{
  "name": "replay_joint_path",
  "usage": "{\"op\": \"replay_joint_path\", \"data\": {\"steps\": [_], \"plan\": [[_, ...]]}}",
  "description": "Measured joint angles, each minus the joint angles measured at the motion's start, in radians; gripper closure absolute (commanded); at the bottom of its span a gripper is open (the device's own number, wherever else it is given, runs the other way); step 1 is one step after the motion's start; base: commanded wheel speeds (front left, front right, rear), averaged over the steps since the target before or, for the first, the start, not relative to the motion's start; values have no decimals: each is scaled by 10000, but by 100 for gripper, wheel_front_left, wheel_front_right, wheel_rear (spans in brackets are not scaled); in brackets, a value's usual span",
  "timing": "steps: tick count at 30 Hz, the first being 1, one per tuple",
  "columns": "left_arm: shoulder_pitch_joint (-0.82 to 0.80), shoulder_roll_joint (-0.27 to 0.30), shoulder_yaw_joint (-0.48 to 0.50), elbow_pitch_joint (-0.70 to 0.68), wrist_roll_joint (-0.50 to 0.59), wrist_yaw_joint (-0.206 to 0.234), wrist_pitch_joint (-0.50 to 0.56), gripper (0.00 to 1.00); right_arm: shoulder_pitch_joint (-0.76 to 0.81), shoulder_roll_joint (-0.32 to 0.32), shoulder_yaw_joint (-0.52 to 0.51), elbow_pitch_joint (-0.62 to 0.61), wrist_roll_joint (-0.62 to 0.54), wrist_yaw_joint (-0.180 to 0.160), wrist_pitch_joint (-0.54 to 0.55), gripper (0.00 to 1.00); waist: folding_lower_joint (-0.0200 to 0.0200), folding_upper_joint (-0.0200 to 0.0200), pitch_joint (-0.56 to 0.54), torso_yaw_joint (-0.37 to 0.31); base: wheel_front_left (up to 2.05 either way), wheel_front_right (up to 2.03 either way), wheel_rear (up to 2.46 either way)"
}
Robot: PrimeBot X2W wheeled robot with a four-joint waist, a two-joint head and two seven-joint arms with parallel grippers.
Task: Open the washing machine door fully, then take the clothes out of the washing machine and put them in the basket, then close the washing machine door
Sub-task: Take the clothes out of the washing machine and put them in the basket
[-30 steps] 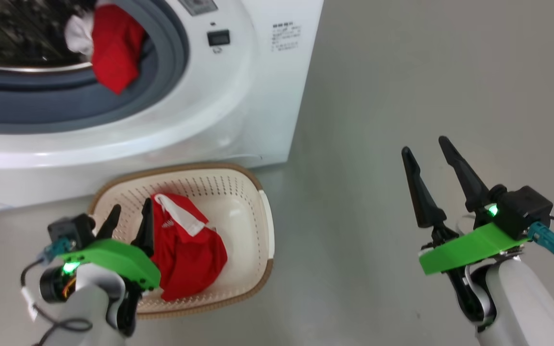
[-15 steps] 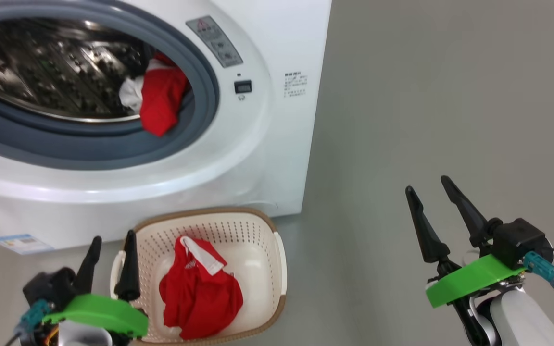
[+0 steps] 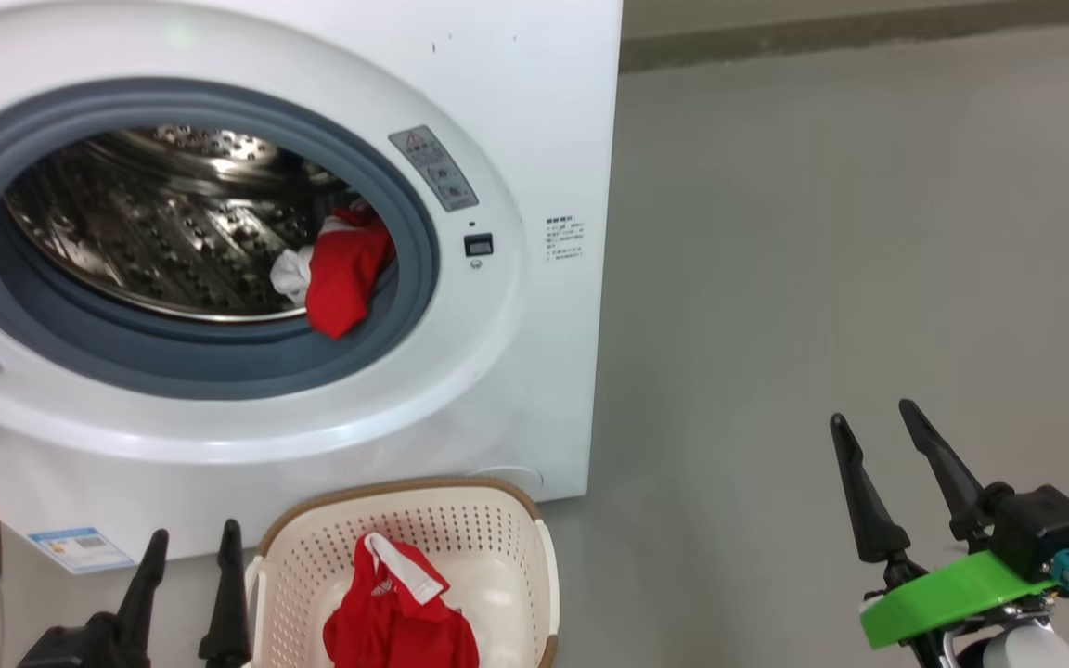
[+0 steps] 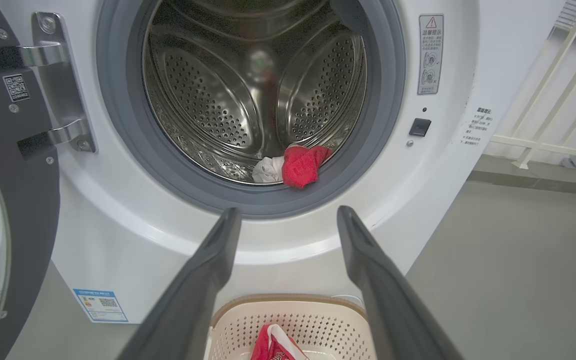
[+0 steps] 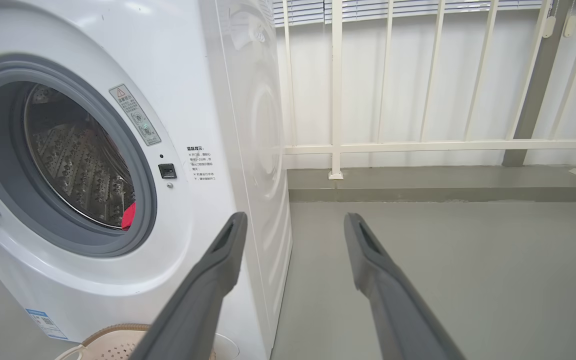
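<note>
The washing machine [image 3: 534, 371] is standing with the washing machine door [image 4: 18, 210] swung open at the left. Of the clothes [image 3: 344, 274], one red piece is lying at the mouth of the drum [image 3: 145, 232] on the grey gasket [image 3: 219, 371]. A second piece [image 3: 400, 622] is lying in the basket [image 3: 302, 557] just before the machine. The left gripper [image 3: 194, 531] is hovering beside the basket and the right gripper [image 3: 871, 413] over the floor [image 3: 822, 232], well apart; both are gaping, empty.
</note>
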Motion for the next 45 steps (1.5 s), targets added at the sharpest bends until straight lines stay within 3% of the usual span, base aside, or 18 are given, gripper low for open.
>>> {"op": "replay_joint_path", "data": {"steps": [17,45], "plan": [[1004,-63,203,-963,378,-25,0,0,967,63,-391,-399,-414,0,0,0,0,0,-865,83,0,0,0],[1187,-102,418,-989,351,-98,0,0,1122,-48,-349,-391,-414,0,0,0,0,0,-850,27,0,0,0]]}}
